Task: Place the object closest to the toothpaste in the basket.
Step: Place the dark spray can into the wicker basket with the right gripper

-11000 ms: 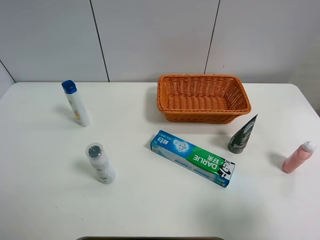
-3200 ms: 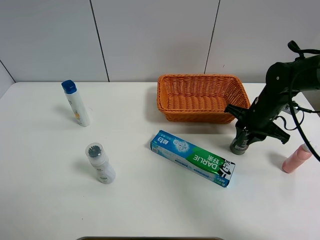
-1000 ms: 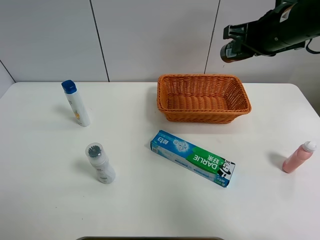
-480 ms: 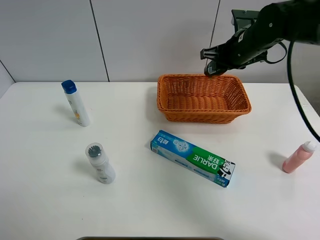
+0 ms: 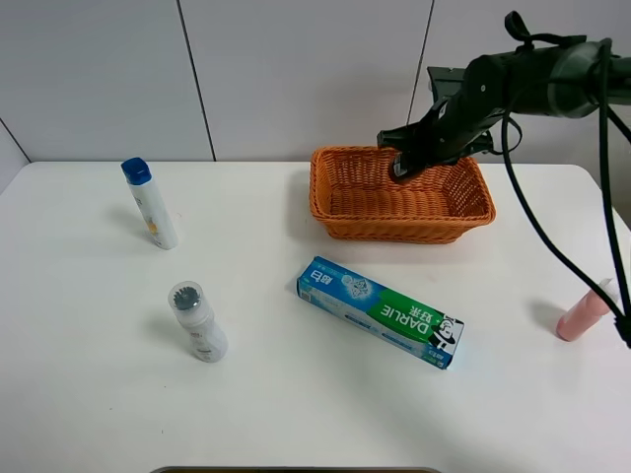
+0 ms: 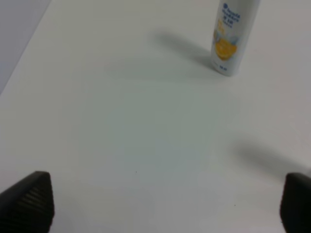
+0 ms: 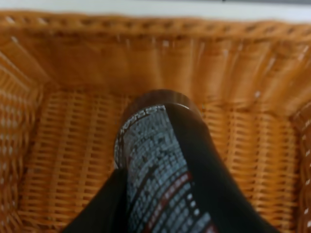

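Now R gripper (image 5: 406,166) is down from high, at 12 o'clock edge of basket (image 5: 394,225), jaws clamping the dark tube (image 7: 160,160); wrist cam shows tube over wicker floor. L gripper (image 6: 160,204): jaws wide.

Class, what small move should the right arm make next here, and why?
Probably lower slightly and open the right gripper: it holds the tube cap-down over the basket, and the tube does not seem to rest on the basket's floor yet.

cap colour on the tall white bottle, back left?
Blue. The cap shows best in the exterior high view.
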Controlling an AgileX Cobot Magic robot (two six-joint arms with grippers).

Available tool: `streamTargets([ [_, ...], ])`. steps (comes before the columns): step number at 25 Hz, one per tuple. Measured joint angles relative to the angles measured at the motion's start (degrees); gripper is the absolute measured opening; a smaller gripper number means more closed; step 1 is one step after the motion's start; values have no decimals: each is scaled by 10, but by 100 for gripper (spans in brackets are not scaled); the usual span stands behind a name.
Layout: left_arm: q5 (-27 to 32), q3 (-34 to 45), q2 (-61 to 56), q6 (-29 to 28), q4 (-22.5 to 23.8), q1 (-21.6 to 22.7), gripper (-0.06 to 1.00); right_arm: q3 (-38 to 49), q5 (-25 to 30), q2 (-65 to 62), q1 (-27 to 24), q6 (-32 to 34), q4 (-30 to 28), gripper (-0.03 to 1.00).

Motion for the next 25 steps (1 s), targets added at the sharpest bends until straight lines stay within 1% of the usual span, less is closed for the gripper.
streamTargets([
  [10, 0, 0, 0, 0, 0, 0, 94, -1, 20, 53, 0, -8, 4, 36],
  [25, 0, 0, 0, 0, 0, 0, 94, -1, 20, 56, 0, -8, 4, 36],
])
